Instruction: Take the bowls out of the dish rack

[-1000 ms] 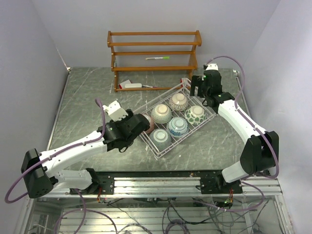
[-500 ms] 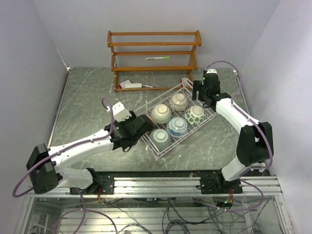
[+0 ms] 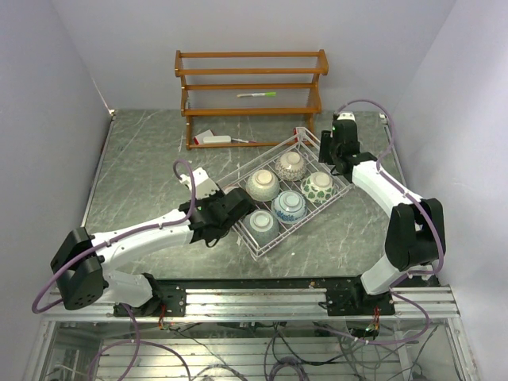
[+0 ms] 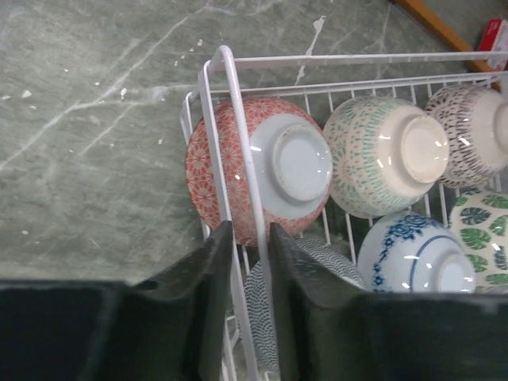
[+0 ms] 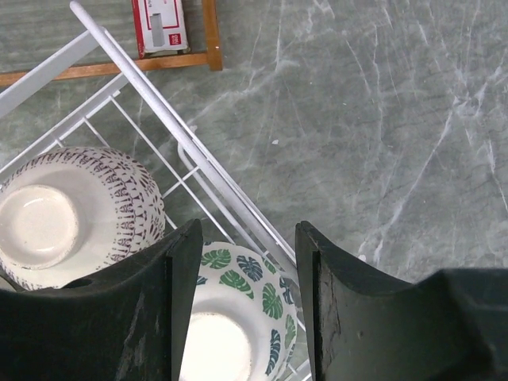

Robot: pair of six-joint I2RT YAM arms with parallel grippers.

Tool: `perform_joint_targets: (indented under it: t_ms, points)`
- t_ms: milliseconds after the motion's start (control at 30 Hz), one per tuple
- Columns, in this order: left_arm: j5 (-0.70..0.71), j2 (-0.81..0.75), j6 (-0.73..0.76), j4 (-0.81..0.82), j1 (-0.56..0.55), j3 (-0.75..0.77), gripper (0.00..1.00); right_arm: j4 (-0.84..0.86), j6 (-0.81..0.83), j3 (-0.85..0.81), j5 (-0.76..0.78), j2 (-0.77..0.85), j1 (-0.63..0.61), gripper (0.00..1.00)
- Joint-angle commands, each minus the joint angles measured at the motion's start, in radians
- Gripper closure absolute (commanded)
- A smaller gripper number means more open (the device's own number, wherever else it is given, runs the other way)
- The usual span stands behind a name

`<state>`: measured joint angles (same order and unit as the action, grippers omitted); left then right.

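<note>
The white wire dish rack (image 3: 305, 225) sits mid-table and holds all six bowls upside down. In the left wrist view they are pink (image 4: 230, 159), cream-green (image 4: 365, 159), purple-patterned (image 4: 468, 135), blue-and-white (image 4: 405, 254), green-leaf (image 4: 484, 230) and grey-teal (image 4: 317, 262). My left gripper (image 3: 240, 205) is at the rack's near-left end. Its fingers (image 4: 214, 262) stand narrowly apart with the rim wire (image 4: 226, 87) running in the gap, just short of the pink bowl. My right gripper (image 3: 327, 151) is open and empty above the rack's far-right rim (image 5: 151, 95), over the green-leaf bowl (image 5: 238, 278).
A brown wooden three-tier shelf (image 3: 250, 95) stands at the back with a green pen (image 3: 256, 94) on it. A red-and-white box (image 3: 213, 139) lies at the shelf's foot and also shows in the right wrist view (image 5: 159, 24). Bare table lies left of the rack.
My left gripper has lowered slightly at the rack's near-left rim and is now closing around the rim wire. My right gripper has lowered slightly toward the rack's far-right rim. The rack has not moved.
</note>
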<state>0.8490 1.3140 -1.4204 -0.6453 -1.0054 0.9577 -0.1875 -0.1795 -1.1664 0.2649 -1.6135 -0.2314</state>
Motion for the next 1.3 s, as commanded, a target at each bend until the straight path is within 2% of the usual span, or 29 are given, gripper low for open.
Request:
perform_joint_targets:
  t_ms: [0,100,233,433,533,700,833,1067,1267]
  points:
    - [0.025,0.01,0.013,0.017,-0.004,-0.028,0.7,0.007,-0.02,0.033,-0.035,-0.01,0.001,0.5]
    - [0.027,0.023,0.008,0.018,-0.002,-0.029,0.78,0.018,-0.026,0.049,-0.046,0.006,0.002,0.51]
    - [0.024,0.049,-0.013,0.003,0.003,-0.024,0.78,0.014,-0.025,0.05,-0.035,0.006,0.001,0.45]
    - [0.008,0.093,-0.008,0.023,0.026,-0.025,0.76,0.016,-0.026,0.048,-0.033,0.003,0.002,0.42]
    - [-0.001,0.103,0.012,0.035,0.036,-0.02,0.81,0.016,-0.028,0.047,-0.023,0.001,0.002,0.41]
    - [0.015,0.086,0.059,-0.005,0.05,0.005,0.92,0.013,-0.03,0.046,-0.023,0.007,0.001,0.48]
    - [0.002,0.024,0.183,0.036,0.095,-0.013,0.93,0.018,-0.033,0.052,-0.053,0.012,0.002,0.52]
    - [-0.069,-0.081,0.29,0.09,0.244,-0.071,0.93,0.016,-0.044,0.06,-0.079,0.019,0.002,0.61]
    - [-0.107,-0.075,0.353,0.111,0.316,-0.055,0.93,0.011,-0.055,0.078,-0.121,0.045,0.001,0.76]
